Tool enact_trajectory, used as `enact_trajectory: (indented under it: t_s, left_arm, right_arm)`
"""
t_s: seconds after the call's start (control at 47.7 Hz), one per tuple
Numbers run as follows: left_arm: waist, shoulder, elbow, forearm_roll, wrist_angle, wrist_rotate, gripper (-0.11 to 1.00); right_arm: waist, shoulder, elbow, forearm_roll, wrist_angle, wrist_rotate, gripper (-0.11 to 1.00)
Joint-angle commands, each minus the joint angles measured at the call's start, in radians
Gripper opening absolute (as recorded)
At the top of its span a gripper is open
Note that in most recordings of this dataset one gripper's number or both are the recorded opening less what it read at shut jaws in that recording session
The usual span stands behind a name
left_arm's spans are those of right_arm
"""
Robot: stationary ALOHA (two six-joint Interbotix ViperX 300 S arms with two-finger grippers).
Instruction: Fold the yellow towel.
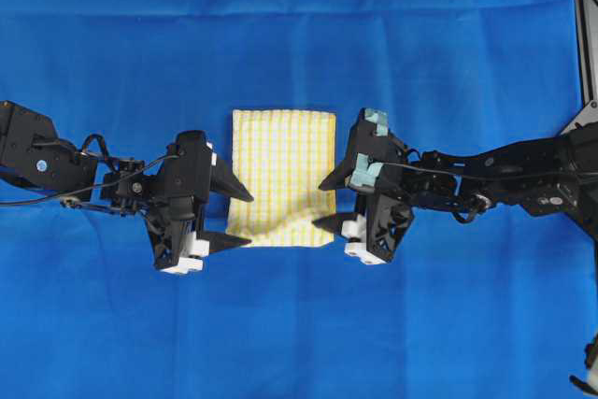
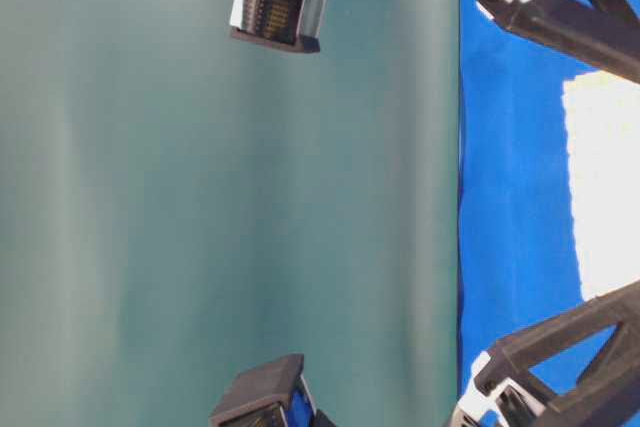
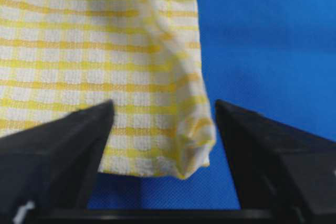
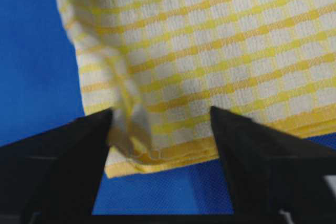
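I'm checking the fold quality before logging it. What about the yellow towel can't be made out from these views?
- Layer count: the yellow towel has a raised ridge across its lower part in the overhead view; its stacked edges are too small to count.
- Table-level view: towel overexposed and cut by the right edge.
- Left wrist view: towel cropped at top and left.
- Right wrist view: towel cropped at top and right.

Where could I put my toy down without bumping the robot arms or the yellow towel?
The blue cloth is bare above the yellow towel and all along the bottom below it. The middle is crowded: the left gripper and right gripper sit open against the towel's sides.
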Motion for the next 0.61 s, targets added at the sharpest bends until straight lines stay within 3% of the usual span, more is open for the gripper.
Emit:
enact_trajectory:
  t_s: [0.0,0.21,0.587]
  left_arm:
    - [0.002,-0.038,-0.018,0.003,0.034,0.003,0.71]
    - [0.002,-0.189,-0.014,0.005,0.186,0.003,0.52]
    - [0.002,-0.518,0.13,0.008,0.221,0.009,0.52]
  right_arm:
    - [0.003,-0.072,0.003,-0.002,0.0,-0.003,0.74]
    - [0.003,-0.265,0.08,-0.009,0.0,-0.043,0.69]
    - [-0.002,-0.624,0.261,-0.009,0.009,-0.144,0.69]
